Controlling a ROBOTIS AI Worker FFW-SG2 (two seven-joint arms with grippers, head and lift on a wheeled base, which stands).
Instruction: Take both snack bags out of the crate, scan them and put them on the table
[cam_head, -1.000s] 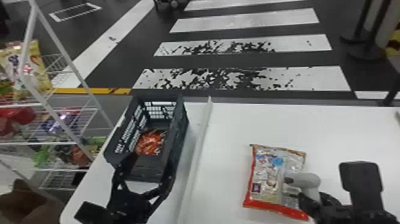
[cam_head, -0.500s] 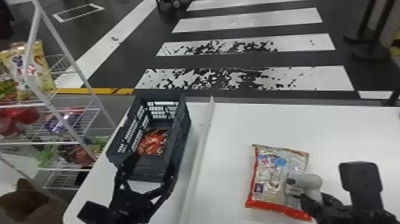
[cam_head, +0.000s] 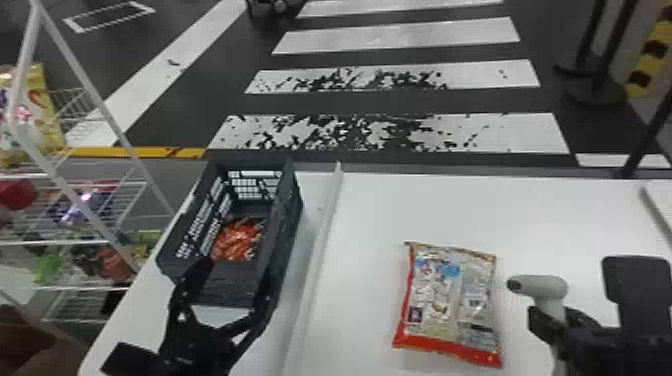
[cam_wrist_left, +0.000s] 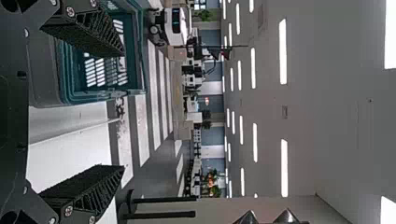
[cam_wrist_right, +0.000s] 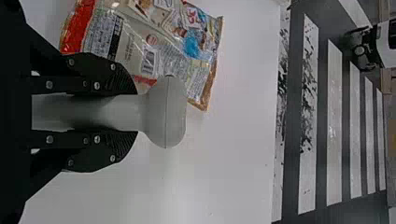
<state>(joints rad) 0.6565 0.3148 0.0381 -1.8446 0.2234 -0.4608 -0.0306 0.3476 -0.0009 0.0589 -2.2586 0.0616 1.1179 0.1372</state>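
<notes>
One snack bag (cam_head: 452, 300), silver with red edges, lies flat on the white table (cam_head: 370, 215). An orange-red snack bag (cam_head: 237, 240) is inside the dark crate (cam_head: 285, 225) at the table's left. My left gripper (cam_head: 240, 295) stands open at the crate's near end, nothing between its fingers; in the left wrist view the same gripper (cam_wrist_left: 121, 114) is spread beside the crate (cam_wrist_left: 135, 56). Just right of the silver bag, my right gripper (cam_head: 547, 325) is shut on the grey scanner (cam_head: 550, 290). In the right wrist view, that gripper (cam_wrist_right: 126, 112) holds the scanner (cam_wrist_right: 166, 112) by its handle.
A wire rack (cam_head: 85, 235) with snack packages stands left of the table. A raised white strip (cam_head: 320, 240) runs along the table between the crate and the silver bag. Barrier posts (cam_head: 600, 65) stand on the floor at the far right.
The whole head view has shifted slightly, with crate and silver bag a little farther left in it. The left gripper holds nearly the same place; the right has moved right, away from the silver bag, and keeps its grip on the scanner.
</notes>
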